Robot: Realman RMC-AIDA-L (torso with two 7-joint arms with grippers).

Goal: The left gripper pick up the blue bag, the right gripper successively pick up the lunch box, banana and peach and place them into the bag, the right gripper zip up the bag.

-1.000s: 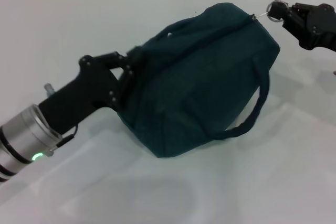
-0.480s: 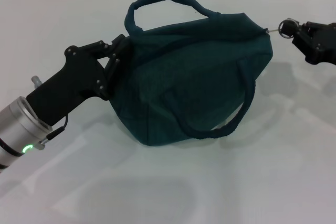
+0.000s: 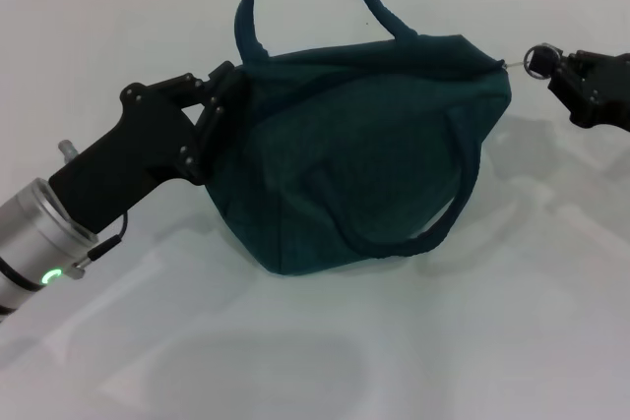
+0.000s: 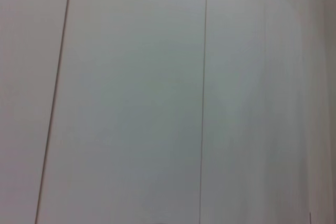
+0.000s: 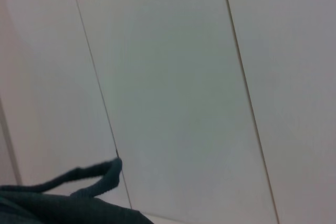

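1. Head view: we see the blue bag [image 3: 364, 145] in the middle of the white table [image 3: 512, 331], zipped shut; its far handle now arches higher than half a second ago.
2. We find the left gripper [image 3: 219, 105] clamped on the bag's left end, as before, reaching in from the near left corner.
3. We see the right gripper [image 3: 559, 68] near the right edge, pinching the zipper ring [image 3: 539, 54]; it has moved lower.
4. Right wrist view shows only bag fabric and a wall.
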